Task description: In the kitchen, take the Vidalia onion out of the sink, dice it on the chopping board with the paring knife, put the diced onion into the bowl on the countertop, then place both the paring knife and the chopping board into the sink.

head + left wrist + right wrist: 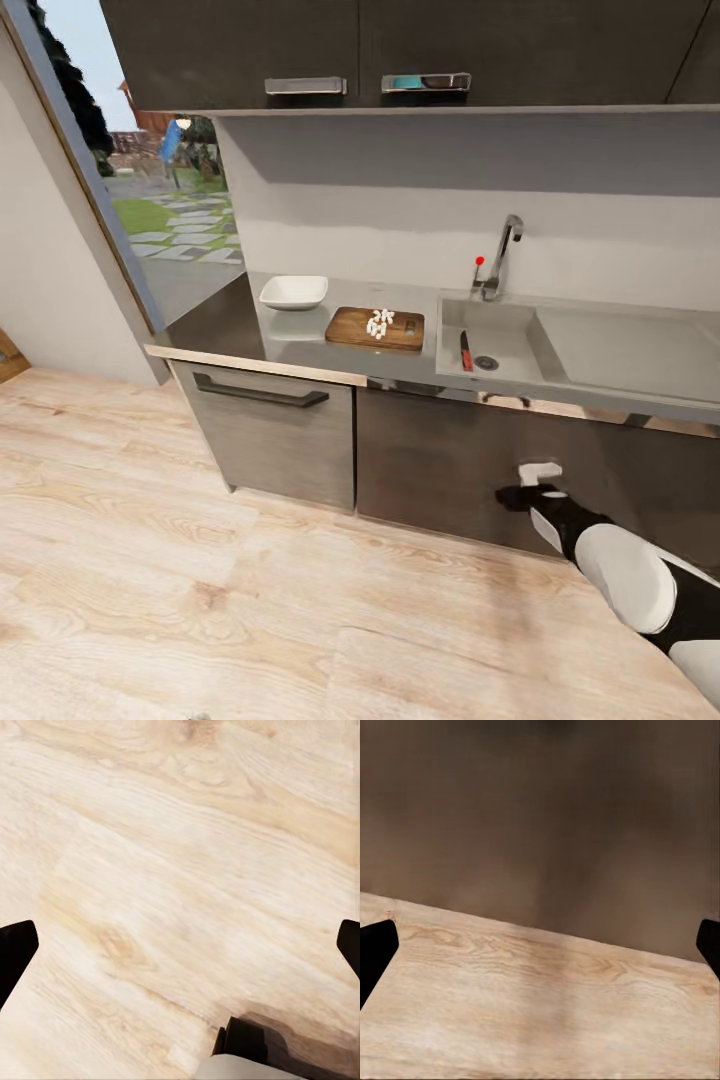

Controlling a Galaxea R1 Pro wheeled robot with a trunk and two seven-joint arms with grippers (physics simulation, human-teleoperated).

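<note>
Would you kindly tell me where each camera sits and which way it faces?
Head view: on the robot's head, looking forward and down at the countertop, sink, knife, board with diced onion, and bowl; right gripper and forearm show.
Left wrist view: on the left arm, facing down at the floor; left gripper fingertips at the edges, wide apart.
Right wrist view: on the right arm, facing the cabinet front and floor; right gripper's fingertips apart.
Shared: both wrist views and the head view show the wooden floor.

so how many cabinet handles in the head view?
3. Two silver handles on the upper cabinets, one at left and one beside it at right; one dark bar handle on the lower front under the bowl. Others may lie outside the frame.
</note>
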